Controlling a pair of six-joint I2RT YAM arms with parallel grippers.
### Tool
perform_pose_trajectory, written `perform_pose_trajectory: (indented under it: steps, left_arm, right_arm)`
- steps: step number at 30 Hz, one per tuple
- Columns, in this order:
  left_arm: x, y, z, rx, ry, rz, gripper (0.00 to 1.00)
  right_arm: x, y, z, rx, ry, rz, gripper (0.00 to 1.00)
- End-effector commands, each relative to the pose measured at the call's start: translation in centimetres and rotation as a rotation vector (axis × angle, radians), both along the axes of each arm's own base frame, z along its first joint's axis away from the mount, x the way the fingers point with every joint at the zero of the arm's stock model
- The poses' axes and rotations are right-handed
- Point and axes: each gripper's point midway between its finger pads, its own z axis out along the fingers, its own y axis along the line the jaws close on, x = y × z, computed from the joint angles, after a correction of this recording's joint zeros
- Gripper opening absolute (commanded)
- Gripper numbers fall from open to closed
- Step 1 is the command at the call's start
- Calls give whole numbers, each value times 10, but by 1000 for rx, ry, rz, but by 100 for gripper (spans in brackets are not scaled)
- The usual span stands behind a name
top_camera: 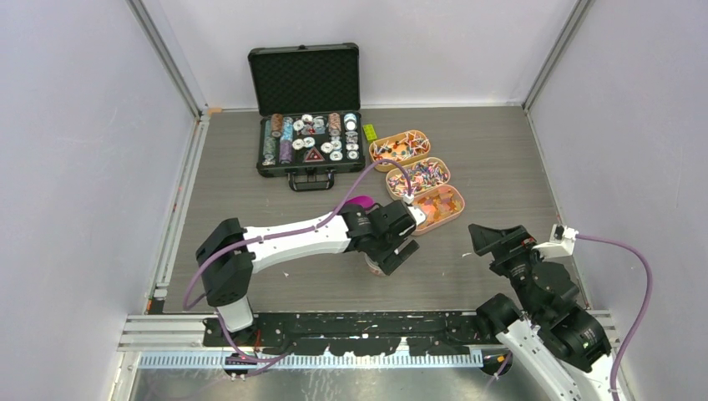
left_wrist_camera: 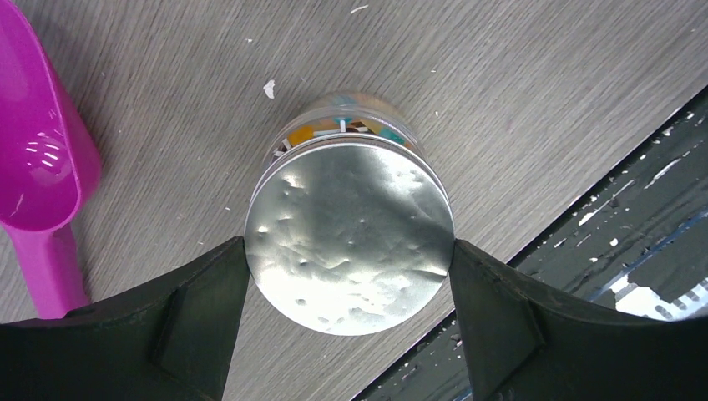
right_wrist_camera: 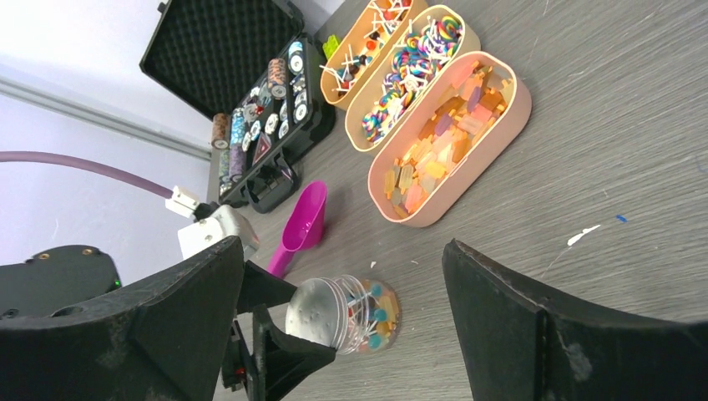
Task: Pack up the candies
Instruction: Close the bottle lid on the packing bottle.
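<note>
Left claw (left_wrist_camera: pixel 349 251) clamping the lidded jar (left_wrist_camera: pixel 351 209) standing on the worktop (left_wrist_camera: pixel 501 83), candies (right_wrist_camera: pixel 371 311) sitting inside it and filling three trays (right_wrist_camera: pixel 522 109) beyond, pink scoop (left_wrist_camera: pixel 42 167) lying just beside, right claw (right_wrist_camera: pixel 342 246) hanging wide apart.

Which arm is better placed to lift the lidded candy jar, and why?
Left. The left claw has fingers against both sides of the silver lid on the jar; the right claw hangs open and empty, off to the side.
</note>
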Motion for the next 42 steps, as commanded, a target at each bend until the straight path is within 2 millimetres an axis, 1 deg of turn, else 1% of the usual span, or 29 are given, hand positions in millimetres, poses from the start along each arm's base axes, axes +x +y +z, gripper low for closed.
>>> perform_pose_trajectory:
  steps: [1, 7, 11, 18, 19, 20, 22, 27, 29, 32, 34, 36, 39, 41, 42]
  left_arm:
    - [7, -6, 6, 1, -36, 0, 63]
    - [5, -8, -2, 8, -17, -7, 66]
    - [5, -8, -7, 16, -18, -8, 71]
    - [4, -9, -7, 8, -11, -13, 81]
    - [4, -9, -7, 8, -11, -15, 87]
    - [4, -9, -7, 8, -11, -16, 98]
    - [4, -10, -6, 3, -12, -18, 100]
    - [5, -10, 2, -17, -28, -14, 100]
    - [7, -9, 9, -30, -44, -9, 100]
    - [11, -9, 26, -67, -81, 6, 100]
    - [18, -5, 43, -98, -130, 37, 100]
    - [25, 1, 66, -155, -173, 71, 100]
    - [34, 13, 95, -253, -197, 119, 100]
    - [40, 27, 110, -317, -183, 152, 100]
    - [41, 33, 114, -348, -167, 163, 100]
  right_arm:
    - [0, -12, 13, -27, -17, -47, 93]
    - [0, -11, 13, -8, -33, -47, 93]
    - [-1, -9, 11, 5, -28, -42, 93]
    - [-1, -9, 13, 7, -28, -39, 92]
    - [-1, -9, 13, 10, -29, -40, 93]
    - [-1, -9, 14, 13, -31, -40, 93]
    - [-1, -9, 14, 14, -31, -40, 92]
    - [0, -7, 12, 18, -26, -36, 93]
    - [0, -6, 11, 19, -24, -33, 93]
    - [0, -3, 10, 20, -16, -20, 93]
    - [0, 0, 9, 15, -3, -4, 93]
    - [2, 6, 5, -6, 16, 24, 92]
    - [7, 23, -1, -23, 54, 92, 88]
    - [14, 41, -6, -11, 87, 151, 84]
    - [17, 51, -8, 2, 101, 185, 82]
